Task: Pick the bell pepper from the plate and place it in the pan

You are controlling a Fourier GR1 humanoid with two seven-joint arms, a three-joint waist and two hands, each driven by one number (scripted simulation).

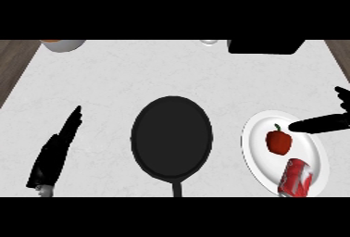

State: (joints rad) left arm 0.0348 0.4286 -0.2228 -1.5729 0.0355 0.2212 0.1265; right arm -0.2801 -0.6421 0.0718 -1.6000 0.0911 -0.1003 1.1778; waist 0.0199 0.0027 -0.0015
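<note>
A red bell pepper [279,141] with a green stem lies on the white plate [257,152] at the right of the counter. Left of the plate sits the black pan [171,137], its handle pointing toward me. My right hand [322,123] comes in from the right edge, open, with one finger stretched over the plate's upper rim just right of and above the pepper, not holding it. At the lower left my left hand [60,148] rests open, fingers straight and pointing up, well away from the pan.
A red soda can [297,177] lies on the plate below the pepper. Along the counter's far edge are a bowl [63,44], a small white object [210,42] and a black object [266,46]. Wooden floor shows past the counter's corners.
</note>
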